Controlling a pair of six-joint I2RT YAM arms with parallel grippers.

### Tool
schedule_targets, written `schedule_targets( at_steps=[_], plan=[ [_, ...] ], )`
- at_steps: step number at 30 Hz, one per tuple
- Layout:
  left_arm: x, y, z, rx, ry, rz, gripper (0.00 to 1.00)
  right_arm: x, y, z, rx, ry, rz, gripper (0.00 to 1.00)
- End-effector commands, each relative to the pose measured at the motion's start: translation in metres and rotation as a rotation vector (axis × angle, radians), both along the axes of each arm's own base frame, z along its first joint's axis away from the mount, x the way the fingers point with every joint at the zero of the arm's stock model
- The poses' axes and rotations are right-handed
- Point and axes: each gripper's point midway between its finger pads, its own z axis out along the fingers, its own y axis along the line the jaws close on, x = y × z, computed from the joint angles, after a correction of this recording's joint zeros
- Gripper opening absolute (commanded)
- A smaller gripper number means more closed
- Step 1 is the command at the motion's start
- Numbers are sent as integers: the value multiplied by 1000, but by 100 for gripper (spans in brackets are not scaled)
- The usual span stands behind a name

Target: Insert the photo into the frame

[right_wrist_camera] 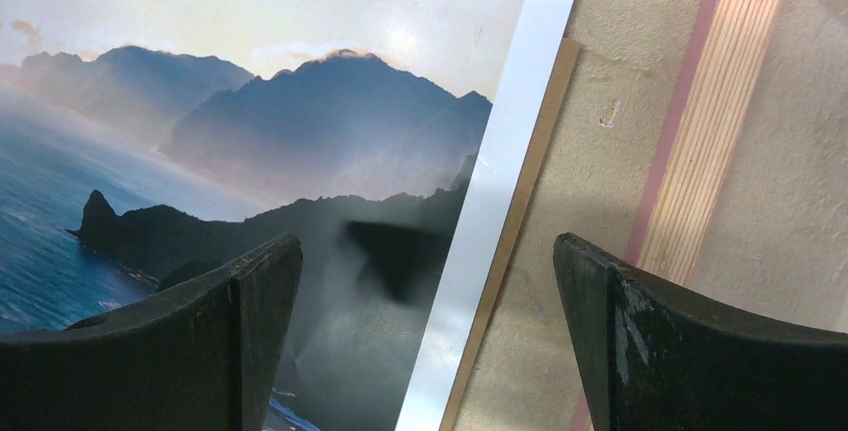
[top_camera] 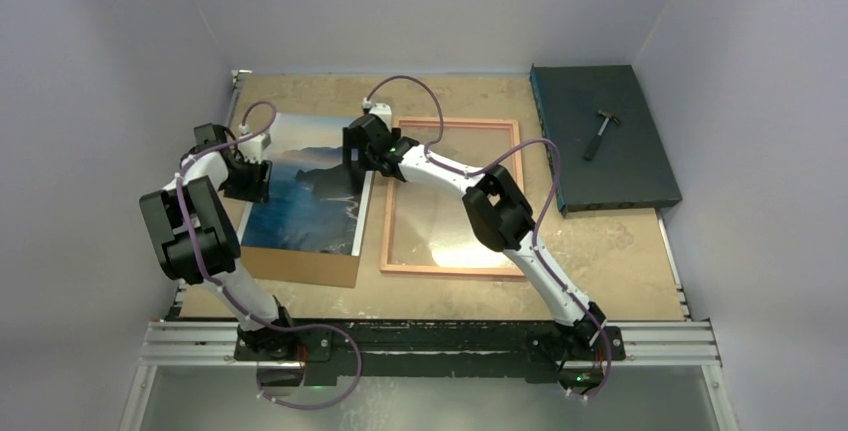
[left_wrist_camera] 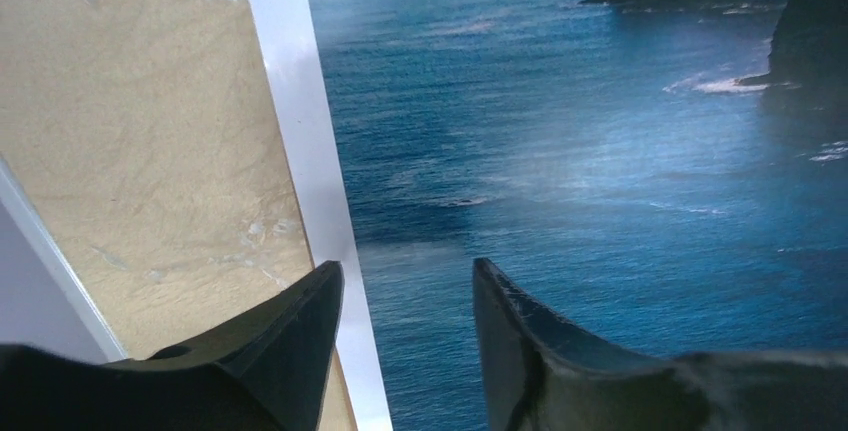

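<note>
The brown backing board [top_camera: 300, 267] shows nearest, under the photo [top_camera: 300, 213], which lies picture up: blue sea, dark mountains, pale sky, white border. Its long axis runs near to far, sky end far, tipped slightly right. The left gripper [left_wrist_camera: 405, 271] stands part-open over its left border. The right gripper [right_wrist_camera: 425, 241], jaws wide apart, spans its right edge. Just beside it, to the right, the frame [top_camera: 452, 271] lies flat. Far right, a hammer [top_camera: 600, 132] rests on a dark box [top_camera: 640, 166].

Brown backing board [top_camera: 300, 267] on tan table [top_camera: 620, 251]; small hammer [top_camera: 598, 136] atop dark slab [top_camera: 625, 179], far right.
</note>
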Motion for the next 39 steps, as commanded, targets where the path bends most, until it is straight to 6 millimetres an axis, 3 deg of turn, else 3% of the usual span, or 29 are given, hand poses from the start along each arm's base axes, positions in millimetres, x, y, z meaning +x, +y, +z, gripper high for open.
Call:
schedule_targets(
  at_steps=[1,4,6,14,20,25,31,39],
  plan=[
    [33,9,33,-1,-108,50,54,3,-6,-1,-4,16,-40,99],
    [39,5,30,-74,-85,65,66,-3,-1,-3,16,34,-30,99],
    [42,3,24,-102,-74,76,68,-9,2,-2,27,45,-23,99],
    [46,3,1,-124,-69,121,66,-26,9,-11,67,104,5,99],
    [48,16,-9,-56,-90,141,65,-35,17,-14,94,137,30,99],
    [41,6,-17,-99,-70,121,54,-44,24,-11,133,157,49,99],
    [35,0,-9,-109,-89,106,39,-54,32,-4,192,177,80,99],
    [30,1,9,-101,-113,92,36,-79,42,3,241,209,128,99]
  ],
)
